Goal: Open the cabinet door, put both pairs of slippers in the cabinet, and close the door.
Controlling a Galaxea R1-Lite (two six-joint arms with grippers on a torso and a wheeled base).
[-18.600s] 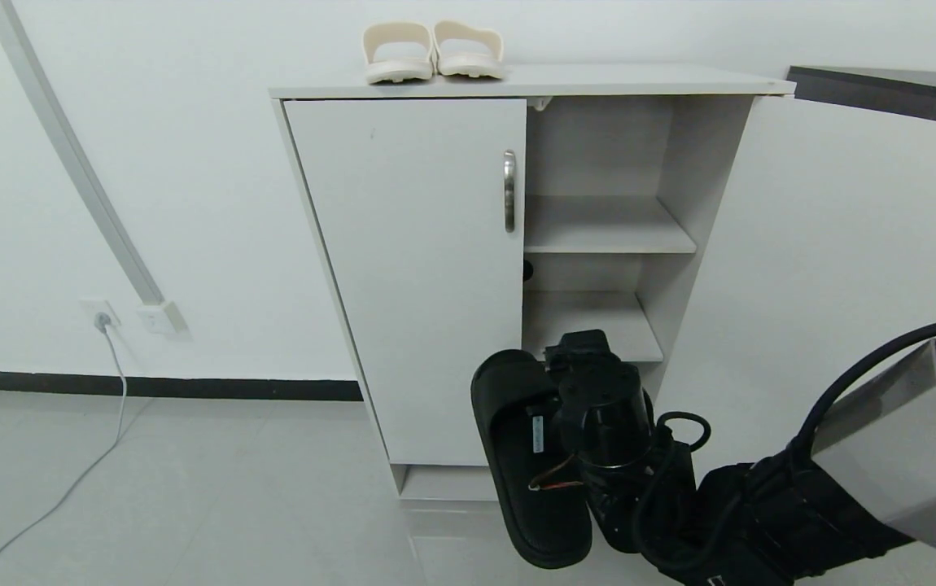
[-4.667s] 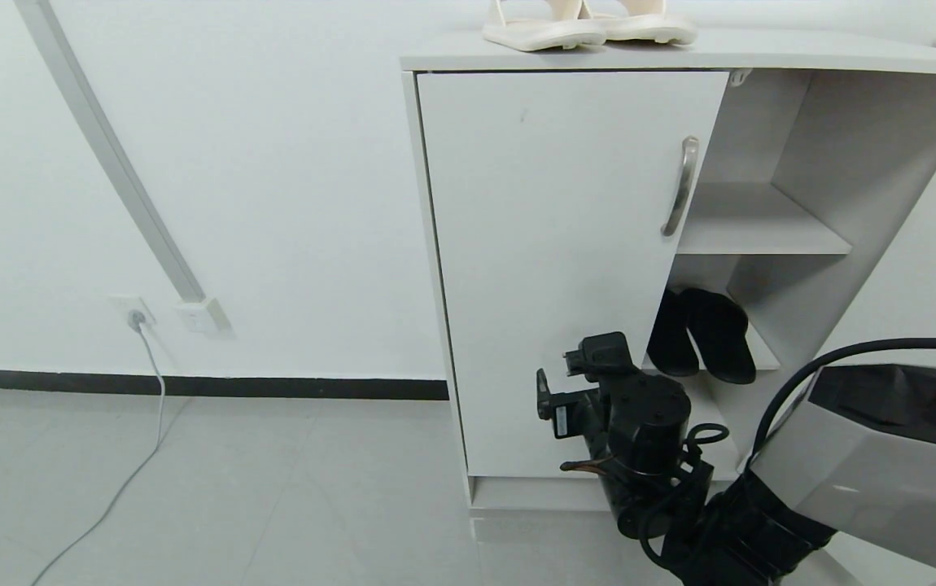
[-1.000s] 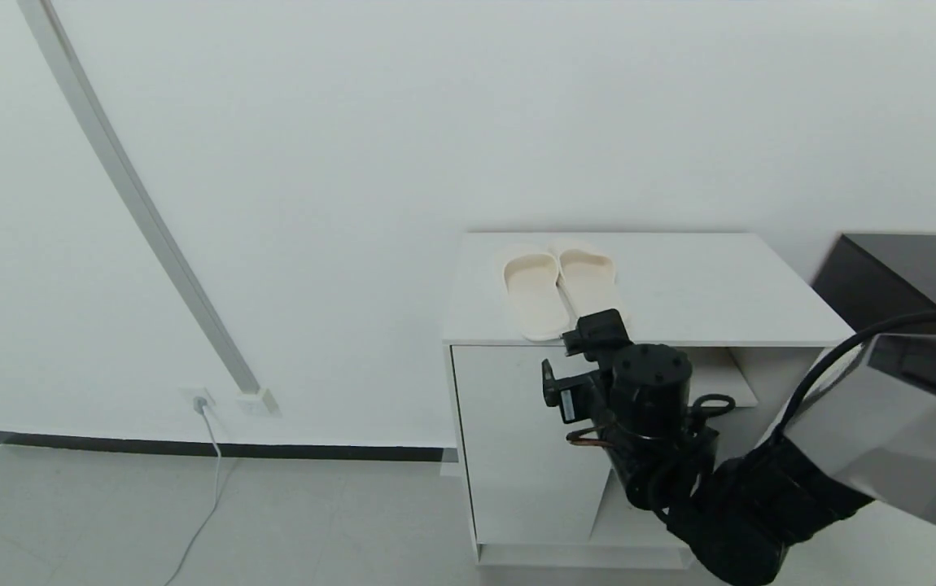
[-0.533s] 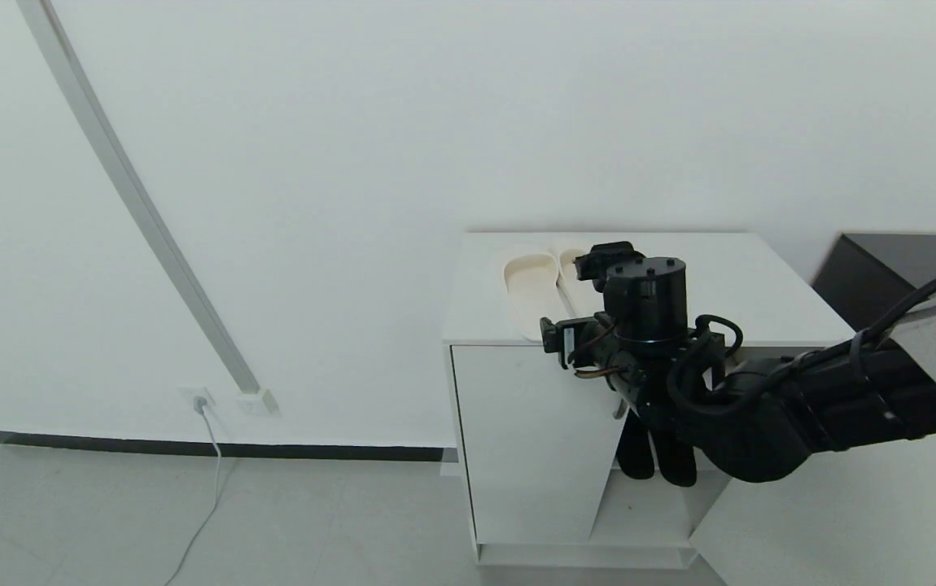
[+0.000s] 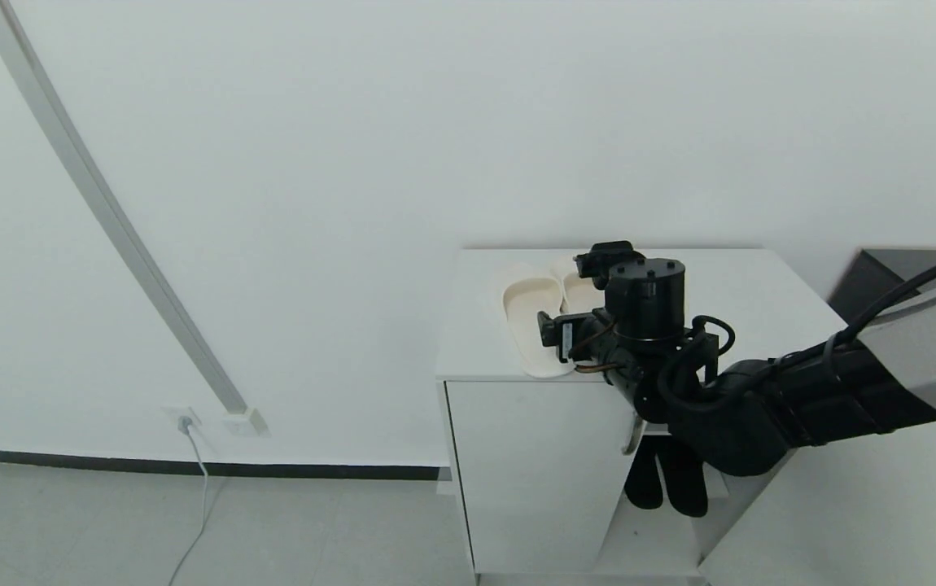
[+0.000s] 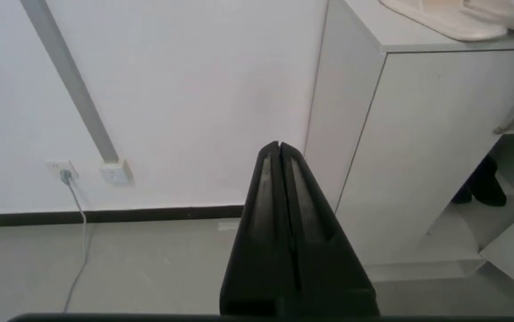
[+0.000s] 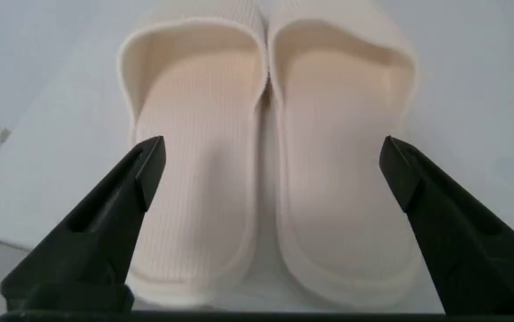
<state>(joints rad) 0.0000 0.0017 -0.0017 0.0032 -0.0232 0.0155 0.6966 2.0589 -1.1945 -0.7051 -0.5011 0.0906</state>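
Cream slippers lie on the cabinet top, directly beneath the right gripper; black slippers sit on a shelf below it. Left wrist view: left gripper, fingers pressed together and empty, cabinet ahead. Right wrist view: right gripper spread wide, one finger either side of the cream pair.

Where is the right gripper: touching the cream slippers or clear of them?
Cannot tell. In the right wrist view the open right gripper straddles the cream slippers, its fingers overlapping their outer edges; no contact or gap shows plainly.
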